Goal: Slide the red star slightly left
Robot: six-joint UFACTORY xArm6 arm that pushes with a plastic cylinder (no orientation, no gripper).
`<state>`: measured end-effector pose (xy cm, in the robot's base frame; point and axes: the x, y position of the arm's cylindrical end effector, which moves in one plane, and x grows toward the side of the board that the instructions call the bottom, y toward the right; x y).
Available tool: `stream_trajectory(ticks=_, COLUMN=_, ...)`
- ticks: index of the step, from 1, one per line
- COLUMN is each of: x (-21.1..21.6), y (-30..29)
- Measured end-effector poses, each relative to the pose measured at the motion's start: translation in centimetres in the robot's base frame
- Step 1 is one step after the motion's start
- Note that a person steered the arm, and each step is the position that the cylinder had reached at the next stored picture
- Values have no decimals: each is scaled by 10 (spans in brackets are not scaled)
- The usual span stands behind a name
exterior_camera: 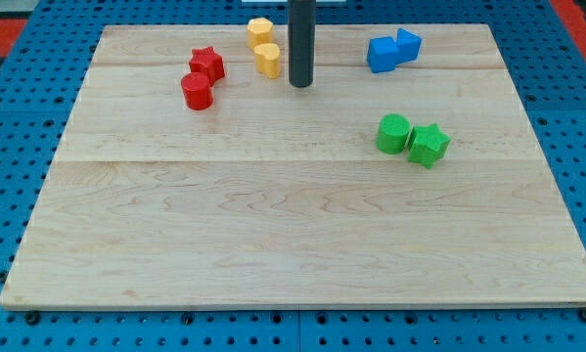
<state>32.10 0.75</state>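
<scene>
The red star (207, 65) lies near the view's top left on the wooden board (293, 225). A red cylinder (197, 91) touches it just below and to its left. My tip (300, 84) is the lower end of the dark rod, which comes down from the view's top centre. The tip stands well to the right of the red star, with two yellow blocks between them. It touches no block.
Two yellow blocks (264, 46) sit one behind the other at the top centre, just left of the rod. Two blue blocks (391, 50) touch at the top right. A green cylinder (392, 133) and a green star (428, 145) touch at the right of centre.
</scene>
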Motion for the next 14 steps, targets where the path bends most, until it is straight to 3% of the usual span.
stream_trajectory(ticks=1, x=0, y=-14)
stream_trajectory(ticks=2, x=-41, y=-18)
stream_trajectory(ticks=3, x=-43, y=-17)
stream_trajectory(ticks=5, x=28, y=75)
stream_trajectory(ticks=6, x=34, y=119)
stream_trajectory(ticks=7, x=43, y=97)
stream_trajectory(ticks=10, x=5, y=-23)
stream_trajectory(ticks=14, x=-18, y=-34)
